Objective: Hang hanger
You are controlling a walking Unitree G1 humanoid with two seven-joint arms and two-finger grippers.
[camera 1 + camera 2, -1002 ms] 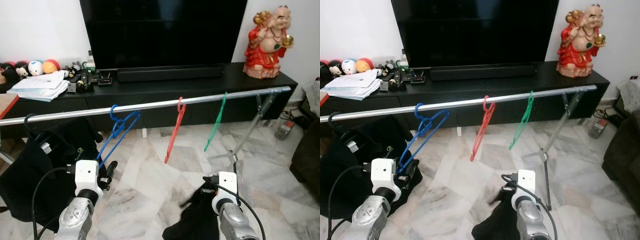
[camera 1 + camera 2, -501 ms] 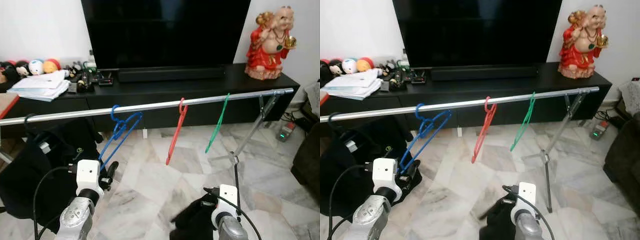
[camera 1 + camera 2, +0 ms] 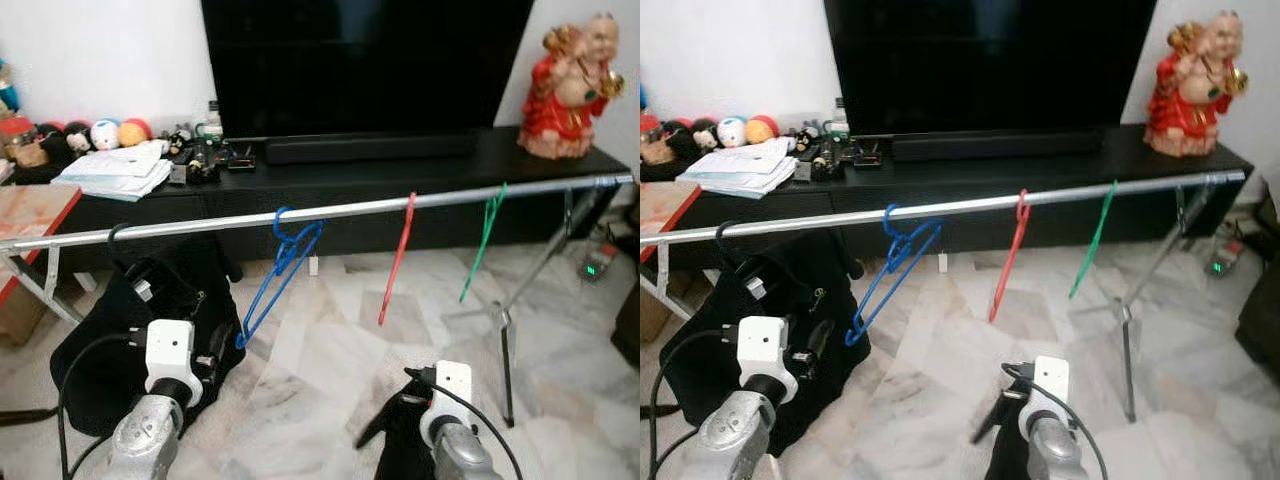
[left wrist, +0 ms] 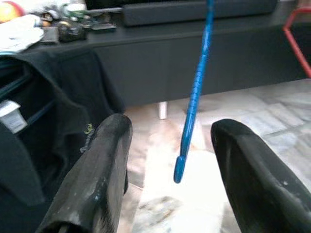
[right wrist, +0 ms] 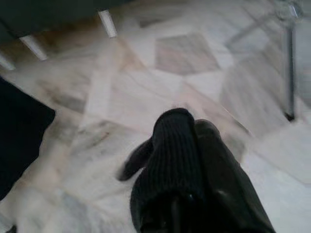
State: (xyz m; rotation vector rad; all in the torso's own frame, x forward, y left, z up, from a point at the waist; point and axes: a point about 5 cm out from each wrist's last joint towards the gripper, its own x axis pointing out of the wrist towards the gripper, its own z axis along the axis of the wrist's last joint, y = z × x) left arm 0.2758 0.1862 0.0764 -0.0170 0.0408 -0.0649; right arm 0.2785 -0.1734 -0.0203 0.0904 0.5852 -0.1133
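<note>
Marble floor (image 3: 330, 350) stretched before a low black TV console (image 3: 400, 175), on which stood a dark television (image 3: 365, 65), a red figurine (image 3: 575, 85) at its right end and papers (image 3: 115, 172) with small toys toward its left end. A silver rail (image 3: 200, 222) ran across in front of the console. On it hung a blue hanger (image 3: 280, 270) near the middle, a red hanger (image 3: 396, 258) just to its right and a green hanger (image 3: 480, 240) nearer the rail's right end. Black clothing (image 3: 140, 320) hung from the rail's left part. The left gripper (image 4: 170, 170) was low beside that clothing, its fingers (image 4: 97, 179) spread wide with nothing between them, the blue hanger's lower tip ahead of the gap. The right gripper (image 5: 187, 194) was low over the floor, closed on a black knitted garment (image 5: 170, 160).
</note>
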